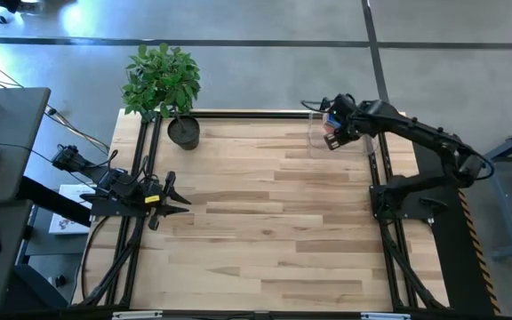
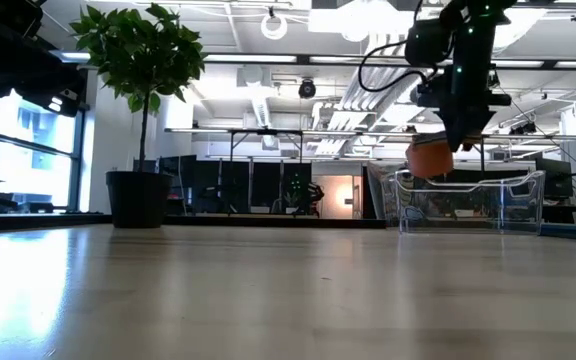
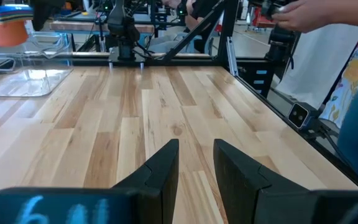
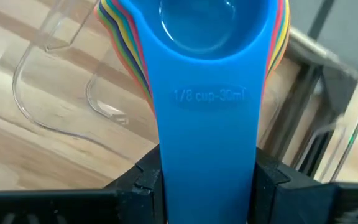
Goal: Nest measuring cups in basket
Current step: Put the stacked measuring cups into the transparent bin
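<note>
Right wrist view: the right tool point(image 4: 207, 177) is clamped on the flat handles of the measuring cups point(image 4: 213, 74). The cups sit one inside the other, blue on top w/ "1/8 cup" on its handle, and thin edges of red, yellow, green and more peek out at the sides. Holding the handles pinched together is prob. why the stack stays as one and no cup slips out.

High view: the right tool point(image 1: 334, 133) is at the far right corner of the desk point(image 1: 265, 222), right over the basket point(image 1: 316, 147). The stack hangs above the clear bin, not in it yet. Low view shows this best: the orange bottom cup point(image 2: 430, 158) is just above the basket's rim point(image 2: 468, 180), so there is a bit of air btw. them. I think the arm lifts the stack high so it can clear the wall and then go down inside.

The stack is already nested, so the job looks nearly done; what's left, I guess, is to lower it and let go. Risk: the orange cup looks close to one basket wall, so it could bump the rim if it goes down crooked.

The left tool point(image 1: 169, 197) waits at the left edge of the desk, well apart from the basket, fingers point(image 3: 157, 171) apart and holding nothing. It stays out of the way since one arm is enough here.

A plant pot point(image 1: 183, 132) stands at the far left corner, far from the work. A person's hand point(image 3: 303, 15) shows beyond the desk, not near the cups.
</note>
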